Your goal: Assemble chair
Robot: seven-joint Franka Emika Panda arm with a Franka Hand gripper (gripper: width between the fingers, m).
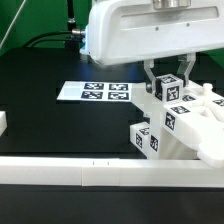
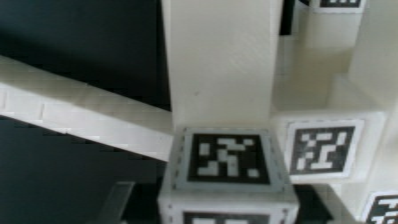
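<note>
My gripper (image 1: 167, 82) hangs over the chair parts at the exterior view's right and is shut on a white leg block (image 1: 168, 90) with a black-and-white tag. The leg stands upright on the flat white slab (image 1: 205, 135). Another tagged leg block (image 1: 146, 138) sticks out at the slab's near left corner. In the wrist view the held leg (image 2: 228, 110) is short and white, with its tagged end (image 2: 231, 158) between my jaws. A finger (image 2: 125, 200) shows beside it. A second tagged part (image 2: 329, 148) lies right next to it.
The marker board (image 1: 95, 92) lies flat on the black table left of the chair parts. A long white border rail (image 1: 80, 175) runs along the front edge, and it also crosses the wrist view (image 2: 71, 105). A white rail end (image 1: 3, 122) sits at the left edge.
</note>
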